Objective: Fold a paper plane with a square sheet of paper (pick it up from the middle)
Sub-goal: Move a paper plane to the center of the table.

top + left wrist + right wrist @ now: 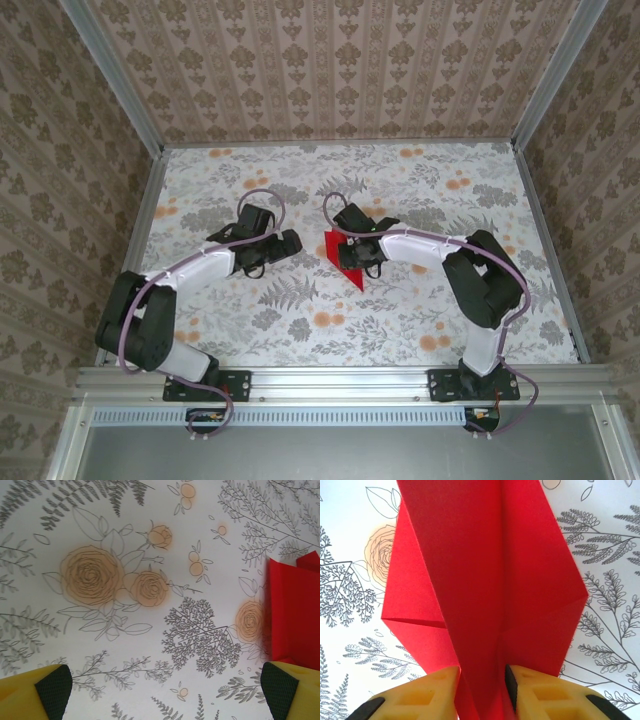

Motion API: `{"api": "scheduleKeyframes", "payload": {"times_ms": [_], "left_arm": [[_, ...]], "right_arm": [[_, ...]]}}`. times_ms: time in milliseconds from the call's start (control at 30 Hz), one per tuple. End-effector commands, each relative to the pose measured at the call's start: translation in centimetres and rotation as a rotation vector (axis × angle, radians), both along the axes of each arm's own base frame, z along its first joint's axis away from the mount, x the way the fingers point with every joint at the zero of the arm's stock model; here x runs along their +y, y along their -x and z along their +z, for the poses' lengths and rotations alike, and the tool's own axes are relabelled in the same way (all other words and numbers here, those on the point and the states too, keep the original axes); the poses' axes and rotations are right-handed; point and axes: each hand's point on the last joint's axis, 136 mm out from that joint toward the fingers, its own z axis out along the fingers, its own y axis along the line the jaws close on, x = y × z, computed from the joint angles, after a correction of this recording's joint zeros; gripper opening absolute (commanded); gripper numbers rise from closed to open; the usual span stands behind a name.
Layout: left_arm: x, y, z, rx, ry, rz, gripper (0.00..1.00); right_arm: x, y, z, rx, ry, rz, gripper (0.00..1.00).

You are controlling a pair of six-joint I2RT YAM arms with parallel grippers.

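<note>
The square sheet of paper [346, 264] is bright red and folded into a pointed, layered shape at the table's middle, its tip toward the near side. My right gripper [350, 250] is at it. In the right wrist view the paper [485, 570] has a raised middle fold running between the yellow fingers [435, 690], and the right gripper [481, 680] is part open around that fold. My left gripper [291, 241] hovers just left of the paper. It stands wide open [167, 690] over bare table, and the paper's edge [292, 615] lies beside its right finger [280, 690].
The table [400, 320] has a white cloth printed with flowers and ferns. Patterned walls with metal rails [545, 250] close it in on three sides. Both arms reach in from the near edge toward the middle.
</note>
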Motion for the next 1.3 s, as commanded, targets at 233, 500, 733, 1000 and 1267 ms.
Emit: {"api": "scheduleKeyframes", "payload": {"times_ms": [233,500,733,1000,1267], "left_arm": [[-1.4,0.1,-0.9,0.033,0.052,-0.039,1.0],[-1.5,0.2,-1.2,0.044,0.053,-0.043,1.0],[-1.6,0.2,-1.4,0.053,0.055,-0.047,1.0],[-1.2,0.2,-1.3,0.052,0.037,-0.03,1.0],[0.1,0.6,-0.6,0.03,-0.01,-0.005,1.0]], "right_arm": [[-0.6,0.6,-0.5,0.026,0.038,-0.01,0.24],[-1.0,0.8,-1.5,0.048,0.08,0.0,0.24],[-1.0,1.2,-2.3,0.072,0.093,0.011,0.23],[-1.2,0.0,-1.5,0.035,0.114,-0.023,0.06],[-0.5,-6.0,1.1,-0.073,0.106,-0.084,0.05]]}}
